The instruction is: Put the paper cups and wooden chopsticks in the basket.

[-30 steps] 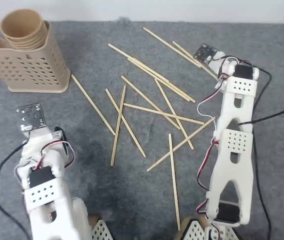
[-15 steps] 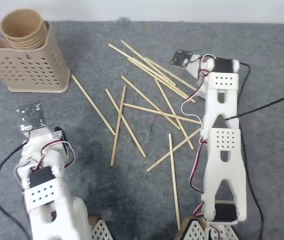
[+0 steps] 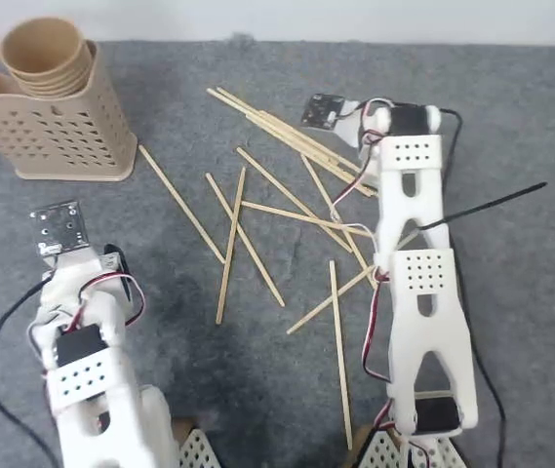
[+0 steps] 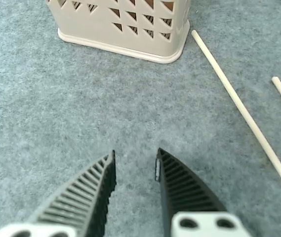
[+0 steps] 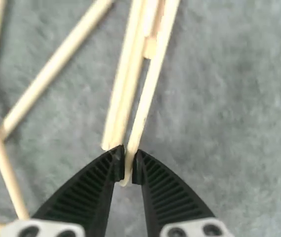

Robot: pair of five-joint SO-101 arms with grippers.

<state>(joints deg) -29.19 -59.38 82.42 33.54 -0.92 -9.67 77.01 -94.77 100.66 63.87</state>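
- The right arm [image 3: 409, 195] is stretching out low, well apart from the basket [image 3: 62, 136]. Its right gripper [image 5: 128, 165] is pinching one chopstick [image 5: 152, 74] by its end, jaws nearly closed.
- The left gripper [image 4: 134, 160] is hovering near the basket, jaws partly open and holding nothing.
- The paper cups [image 3: 48, 54] are sitting stacked inside the basket.

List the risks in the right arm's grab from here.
The right gripper pinches a chopstick at its very end, so it may swing or slip on lifting. It touches other sticks, which may be dragged along. The basket stands far off, a long carry with such a grip.
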